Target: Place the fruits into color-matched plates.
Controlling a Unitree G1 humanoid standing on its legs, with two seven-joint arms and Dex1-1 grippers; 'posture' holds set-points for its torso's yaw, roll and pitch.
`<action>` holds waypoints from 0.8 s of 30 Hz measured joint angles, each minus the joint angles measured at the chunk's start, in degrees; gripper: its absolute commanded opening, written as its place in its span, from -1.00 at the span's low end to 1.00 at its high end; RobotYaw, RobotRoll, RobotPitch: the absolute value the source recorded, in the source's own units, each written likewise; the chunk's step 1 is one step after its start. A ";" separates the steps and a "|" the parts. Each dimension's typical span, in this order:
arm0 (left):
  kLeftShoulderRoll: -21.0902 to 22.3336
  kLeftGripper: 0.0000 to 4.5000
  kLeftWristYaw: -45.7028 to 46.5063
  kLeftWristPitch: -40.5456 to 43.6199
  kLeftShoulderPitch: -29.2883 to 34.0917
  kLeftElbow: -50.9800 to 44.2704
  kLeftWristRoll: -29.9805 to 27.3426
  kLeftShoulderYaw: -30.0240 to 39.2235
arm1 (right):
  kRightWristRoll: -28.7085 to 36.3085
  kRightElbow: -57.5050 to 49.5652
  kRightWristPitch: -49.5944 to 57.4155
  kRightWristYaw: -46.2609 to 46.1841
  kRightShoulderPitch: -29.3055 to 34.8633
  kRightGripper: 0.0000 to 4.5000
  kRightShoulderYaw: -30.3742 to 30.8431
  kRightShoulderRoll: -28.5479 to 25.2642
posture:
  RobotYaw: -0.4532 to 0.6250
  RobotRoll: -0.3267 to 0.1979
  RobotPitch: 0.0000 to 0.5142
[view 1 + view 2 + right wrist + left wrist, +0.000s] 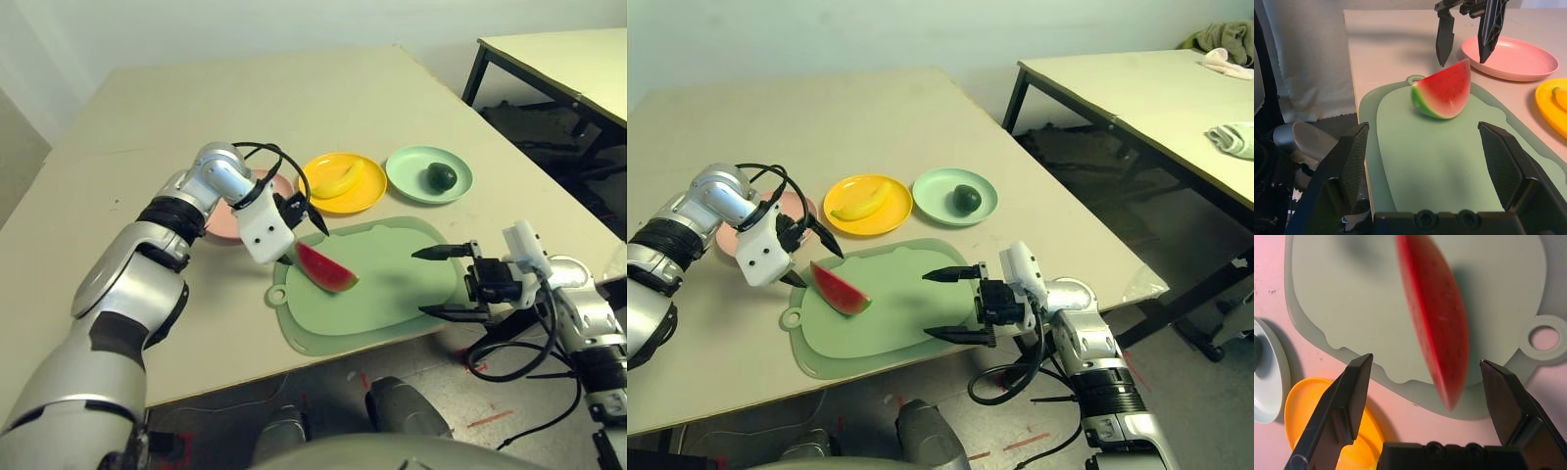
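Watermelon (326, 268) lies on the board (392, 284), untouched between the left end effector's (298, 235) spread fingers. At its 3 o'clock, the right end effector (439, 282) gapes empty.

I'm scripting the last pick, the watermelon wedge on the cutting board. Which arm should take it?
Probably the left. The left gripper hangs open just above the watermelon wedge, with the pink plate right beside it. The right gripper waits open at the cutting board's right end.
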 measured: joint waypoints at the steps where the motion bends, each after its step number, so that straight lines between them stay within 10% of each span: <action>1: -0.08 0.98 0.00 0.30 0.17 -0.41 0.00 0.00 | -0.01 0.00 0.00 0.00 0.00 1.00 0.00 0.01 | -0.76 0.25 -1.00; 24: -5.42 0.98 2.67 15.87 4.43 -8.64 12.47 -0.56 | -0.02 -1.66 0.10 -0.96 0.85 1.00 0.19 0.20 | -0.80 0.25 -1.00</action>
